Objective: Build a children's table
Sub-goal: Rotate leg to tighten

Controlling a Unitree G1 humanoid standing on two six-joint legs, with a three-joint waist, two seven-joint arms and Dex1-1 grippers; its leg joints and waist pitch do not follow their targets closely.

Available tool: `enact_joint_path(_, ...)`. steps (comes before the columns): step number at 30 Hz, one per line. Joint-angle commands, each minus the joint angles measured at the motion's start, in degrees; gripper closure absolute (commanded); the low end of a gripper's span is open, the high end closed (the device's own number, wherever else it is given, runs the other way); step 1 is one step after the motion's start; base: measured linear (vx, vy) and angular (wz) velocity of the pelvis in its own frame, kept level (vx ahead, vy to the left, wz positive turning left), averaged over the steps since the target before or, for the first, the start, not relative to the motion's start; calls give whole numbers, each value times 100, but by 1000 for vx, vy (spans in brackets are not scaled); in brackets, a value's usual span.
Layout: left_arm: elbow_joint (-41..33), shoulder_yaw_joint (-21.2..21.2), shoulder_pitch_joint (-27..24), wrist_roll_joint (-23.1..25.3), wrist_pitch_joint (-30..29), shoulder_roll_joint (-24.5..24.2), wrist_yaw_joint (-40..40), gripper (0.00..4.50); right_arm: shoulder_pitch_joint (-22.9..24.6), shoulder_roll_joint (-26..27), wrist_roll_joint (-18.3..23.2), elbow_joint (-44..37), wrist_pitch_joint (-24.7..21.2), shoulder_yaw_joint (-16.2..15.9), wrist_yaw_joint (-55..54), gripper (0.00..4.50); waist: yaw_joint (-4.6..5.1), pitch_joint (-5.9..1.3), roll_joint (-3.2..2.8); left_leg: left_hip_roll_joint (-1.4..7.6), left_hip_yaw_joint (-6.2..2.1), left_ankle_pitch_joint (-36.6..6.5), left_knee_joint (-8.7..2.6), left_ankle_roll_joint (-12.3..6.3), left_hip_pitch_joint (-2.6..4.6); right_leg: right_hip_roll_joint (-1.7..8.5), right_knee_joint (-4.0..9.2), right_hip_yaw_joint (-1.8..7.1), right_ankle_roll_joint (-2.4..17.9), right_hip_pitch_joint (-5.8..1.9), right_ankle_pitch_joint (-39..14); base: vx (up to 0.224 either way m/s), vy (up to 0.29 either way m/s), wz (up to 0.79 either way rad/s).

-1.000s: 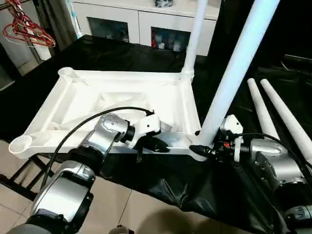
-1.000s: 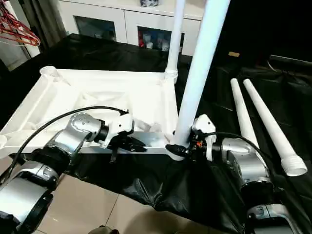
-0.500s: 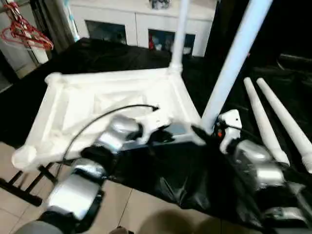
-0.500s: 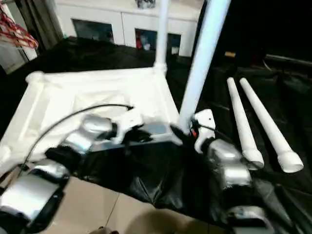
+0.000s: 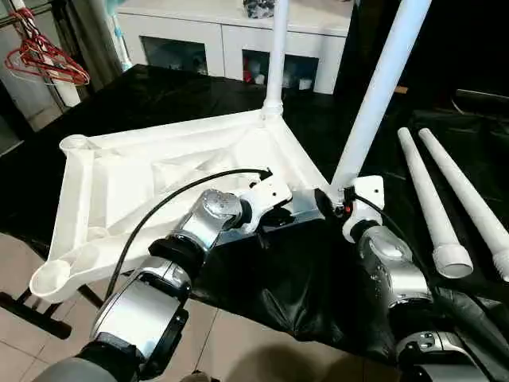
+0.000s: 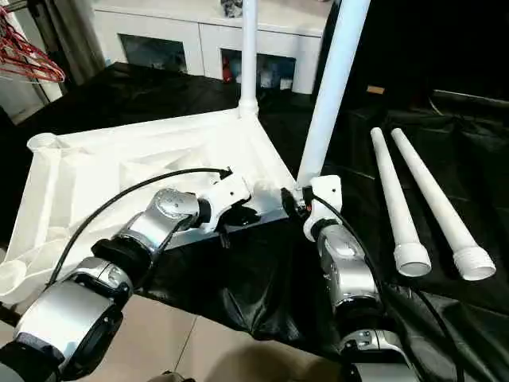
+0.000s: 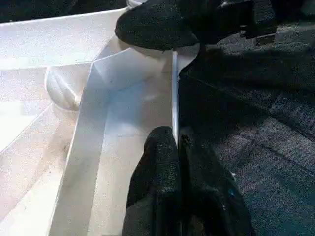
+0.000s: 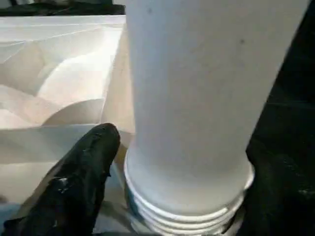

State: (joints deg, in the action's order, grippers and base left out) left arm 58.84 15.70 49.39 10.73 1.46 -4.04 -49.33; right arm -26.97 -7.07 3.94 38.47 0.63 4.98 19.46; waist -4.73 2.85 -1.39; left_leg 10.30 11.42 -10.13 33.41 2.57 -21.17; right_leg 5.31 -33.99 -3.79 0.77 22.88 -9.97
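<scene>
The table top [image 5: 159, 171] lies upside down on the black cloth [image 5: 199, 87], ribbed underside up, filling the left and centre of the head views. It sits skewed: 1 corner points toward the upper centre of the frame, another toward the lower left, where an open corner socket [image 5: 49, 276] overhangs the cloth's edge.

2 legs stand in sockets with their long axes nearly vertical. The far leg [image 5: 276, 48] rises at the upper centre corner. The near leg [image 5: 380, 87] rises from the corner at centre right and leans slightly to the right as it climbs out of the frame's top. 2 loose legs [image 5: 445, 203] lie side by side at the right, long axes running from upper left to lower right, threaded ends toward the lower right.

The left gripper [image 7: 178, 147] comes in from the lower left, forearm slanting up and right, its fingers clenched on the thin near rim [image 7: 173, 93] of the top. The right gripper [image 8: 182, 187] reaches up from the lower right to the near leg's base; its black fingers [image 8: 81, 167] stand on either side of the threaded collar [image 8: 187, 209], spread about it, and whether they press it I cannot tell.
</scene>
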Motion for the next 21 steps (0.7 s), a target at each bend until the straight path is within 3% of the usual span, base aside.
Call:
enact_joint_path(1,-352,163,-44,-174,279,119,-461,450,2,-9,47,-87,-75,-538,867,53,23,-359,34,272,-158,-1567,-427,-272,56,370,463,241,1145,-264,-1422,0,0,0)
enact_joint_path(3,-450,192,-122,-205,371,-25,-778,450,22,-297,77,-164,-56,-571,1406,53,21,-381,75,272,-147,-1294,-389,-444,22,378,410,233,1281,-306,-993,0,0,0)
enact_joint_path(5,-493,209,-183,-211,499,-193,-1060,450,68,-638,136,-268,-91,-624,2061,53,5,-408,79,283,-120,-915,-336,-664,19,345,326,221,1495,-312,-333,0,0,0)
enact_joint_path(8,-510,208,-209,-221,554,-284,-1221,450,100,-840,181,-334,-119,-662,2437,53,-47,-412,63,305,-107,-737,-311,-802,14,351,276,208,1607,-307,-41,0,0,0)
enact_joint_path(10,-518,210,-228,-229,615,-410,-1436,450,155,-1106,275,-450,-187,-728,2955,53,-56,-406,98,306,-98,-810,-303,-823,16,355,290,200,1609,-306,-194,0,0,0)
enact_joint_path(14,-545,244,-264,-278,728,-670,-1895,450,300,-1618,432,-733,-279,-910,3983,53,-69,-381,73,331,-105,-1115,-324,-699,24,353,342,198,1522,-279,-726,0,0,0)
enact_joint_path(18,-553,254,-270,-317,763,-747,-2115,450,370,-1799,506,-867,-325,-945,4384,53,-79,-381,89,337,-105,-1142,-327,-637,27,375,351,207,1515,-277,-869,0,0,0)
enact_joint_path(21,-575,247,-271,-361,748,-784,-2271,450,384,-1847,555,-907,-309,-937,4557,53,-80,-393,92,334,-105,-997,-312,-661,12,370,321,205,1559,-278,-693,0,0,0)
